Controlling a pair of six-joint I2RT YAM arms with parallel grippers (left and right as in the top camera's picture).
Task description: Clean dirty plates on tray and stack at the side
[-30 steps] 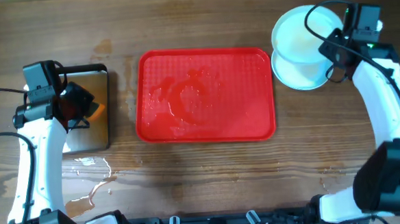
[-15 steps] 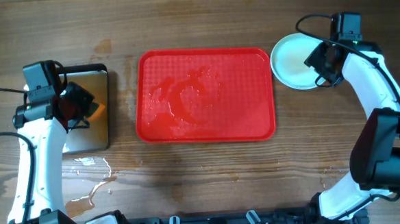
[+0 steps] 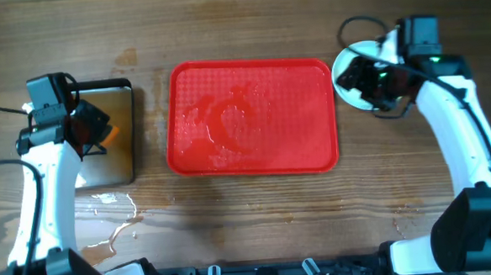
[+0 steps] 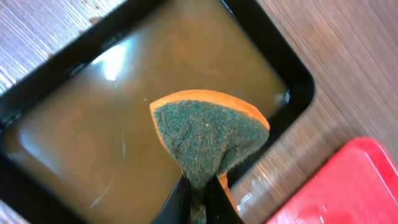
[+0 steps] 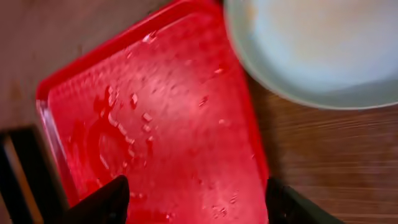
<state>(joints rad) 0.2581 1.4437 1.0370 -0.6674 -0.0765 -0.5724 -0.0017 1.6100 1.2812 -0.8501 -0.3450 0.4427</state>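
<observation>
The red tray (image 3: pixel 253 116) lies wet and bare of plates in the middle of the table; the right wrist view shows its surface (image 5: pixel 168 124) with water drops. The plates (image 3: pixel 341 89) sit just off its right edge, pale blue-white, partly under my right arm; the top one (image 5: pixel 323 50) looks clean. My right gripper (image 3: pixel 352 75) hovers over their left rim, open with nothing between its fingers (image 5: pixel 106 202). My left gripper (image 4: pixel 199 199) is shut on a green-and-orange sponge (image 4: pixel 208 140) above the black-rimmed pan (image 4: pixel 62 143).
The pan (image 3: pixel 108 166) holding brownish water stands at the left. A water puddle (image 3: pixel 107 220) spreads on the wood in front of it. Bare wooden table surrounds the tray.
The right arm lowered the raised plate onto the spot right of the tray, opened its jaws, let go and swung toward the tray. The left arm has barely moved.
</observation>
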